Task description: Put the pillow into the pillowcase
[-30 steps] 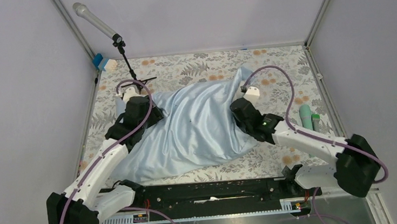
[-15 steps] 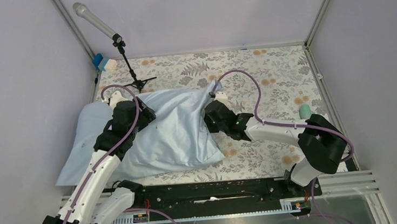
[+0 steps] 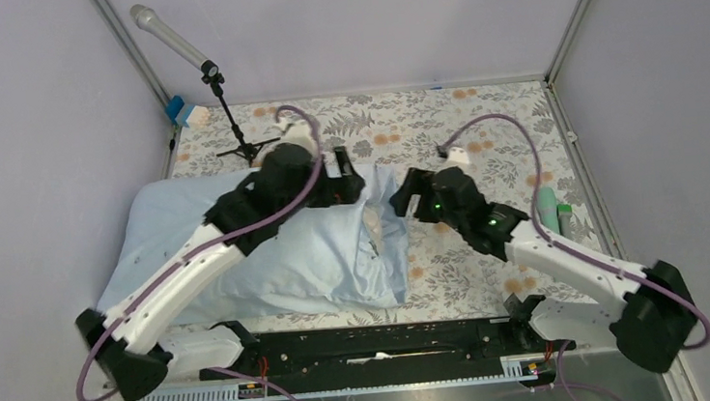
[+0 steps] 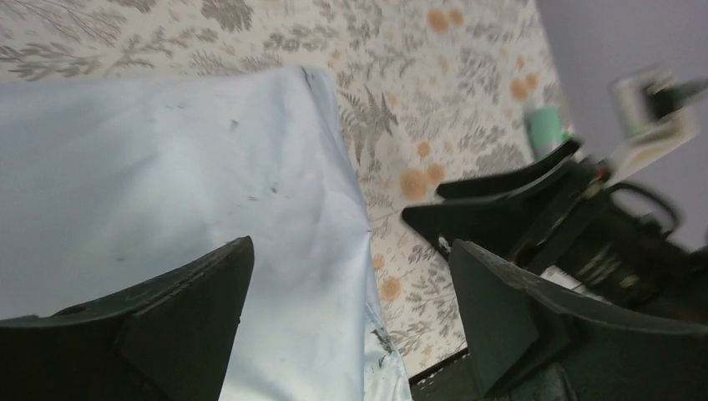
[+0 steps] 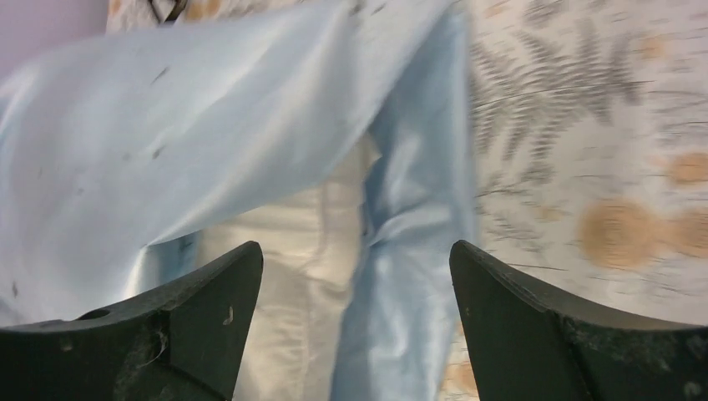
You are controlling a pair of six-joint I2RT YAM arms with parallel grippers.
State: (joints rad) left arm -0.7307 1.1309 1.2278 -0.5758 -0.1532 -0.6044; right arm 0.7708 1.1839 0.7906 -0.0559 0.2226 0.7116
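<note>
Wrinkled light-blue fabric pillowcase (image 3: 269, 256) lies puffed at the left of the floral-clothed tabletop (image 3: 393, 120), with the plump cream pillow (image 5: 300, 276) showing at its open right end. Just beyond, the left end effector (image 4: 351, 251) and right end effector (image 5: 352, 247) hang wide open and empty.

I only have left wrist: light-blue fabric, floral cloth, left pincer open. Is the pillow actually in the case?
Observer: Right wrist shows the plump off-white fabric pillow between the layers at the open end of the thin light-blue fabric pillowcase. A strip of it is exposed there.
Operator: Right pincer holding anything?
Observer: No. The right pincer is open, facing that open end and gripping nothing.
Operator: Where does the rest of it lie?
Observer: In the top view the pillowcase bulges leftward to the left edge of the grey floral tablecloth. Its far edge stops just short of the feet of the black microphone stand.
</note>
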